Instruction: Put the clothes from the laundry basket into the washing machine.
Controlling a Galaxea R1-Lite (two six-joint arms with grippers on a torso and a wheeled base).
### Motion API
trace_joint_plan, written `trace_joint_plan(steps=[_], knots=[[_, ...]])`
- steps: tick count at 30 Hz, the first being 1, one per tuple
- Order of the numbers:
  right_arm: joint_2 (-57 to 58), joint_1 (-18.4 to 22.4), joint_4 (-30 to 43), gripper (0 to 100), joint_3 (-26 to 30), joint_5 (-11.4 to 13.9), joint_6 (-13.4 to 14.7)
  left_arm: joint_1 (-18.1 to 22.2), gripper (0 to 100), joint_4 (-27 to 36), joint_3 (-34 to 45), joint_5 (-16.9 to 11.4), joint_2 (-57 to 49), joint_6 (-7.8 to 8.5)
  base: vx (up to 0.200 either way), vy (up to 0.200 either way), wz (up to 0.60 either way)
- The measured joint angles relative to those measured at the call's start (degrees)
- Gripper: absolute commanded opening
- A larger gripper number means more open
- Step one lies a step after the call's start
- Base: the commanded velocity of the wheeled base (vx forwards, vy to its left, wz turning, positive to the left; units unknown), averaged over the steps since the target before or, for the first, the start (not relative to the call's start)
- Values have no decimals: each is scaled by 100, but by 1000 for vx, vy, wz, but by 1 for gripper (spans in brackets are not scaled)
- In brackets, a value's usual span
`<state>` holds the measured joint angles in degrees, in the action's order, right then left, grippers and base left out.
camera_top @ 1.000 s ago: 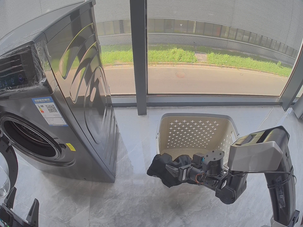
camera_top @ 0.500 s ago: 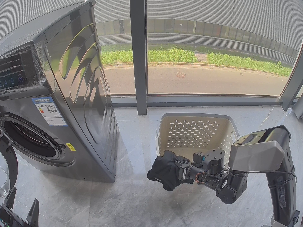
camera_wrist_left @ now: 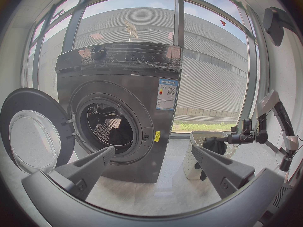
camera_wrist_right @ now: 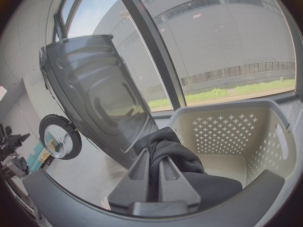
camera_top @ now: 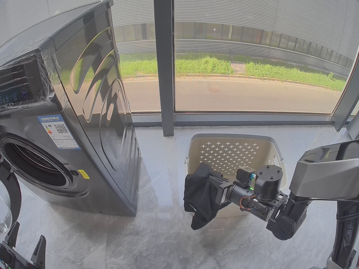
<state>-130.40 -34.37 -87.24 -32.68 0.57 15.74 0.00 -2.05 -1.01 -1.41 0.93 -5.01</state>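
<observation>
A glossy grey marble-patterned tile floor (camera_top: 157, 243) covered the lower half of the frame. A dark grey vertical window post (camera_top: 164, 56) rose at upper centre between large glass panes (camera_top: 284, 105). Beyond them lay a pale paved road (camera_top: 243, 94), a green grass strip (camera_top: 209, 65) and a grey corrugated building wall (camera_top: 243, 0).

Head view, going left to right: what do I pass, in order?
Washing machine → window post → black garment → right gripper, shut on the garment's right side.
</observation>
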Motion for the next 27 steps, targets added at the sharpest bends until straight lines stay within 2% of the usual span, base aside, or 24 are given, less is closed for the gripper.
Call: trace_joint_plan(steps=[6, 15, 18, 23, 27], knots=[[973, -152, -101, 0, 440, -144, -66, 0, 100, -2, 0, 0, 0, -10, 0, 0, 0], [2475, -69, -67, 0, 964, -333, -614, 0, 100, -5, 0, -9, 0, -5, 0, 0, 0], [2889, 69, 116, 0, 1017, -555, -844, 0, 100, -5, 0, -30, 0, 11, 0, 0, 0], [3399, 195, 513, 0, 1011, -1117, -1063, 0, 100, -5, 0, -55, 0, 44, 0, 0, 0], [3689, 199, 756, 0, 909, -1253, -1087, 0, 100, 0, 0, -69, 0, 39, 0, 0, 0]])
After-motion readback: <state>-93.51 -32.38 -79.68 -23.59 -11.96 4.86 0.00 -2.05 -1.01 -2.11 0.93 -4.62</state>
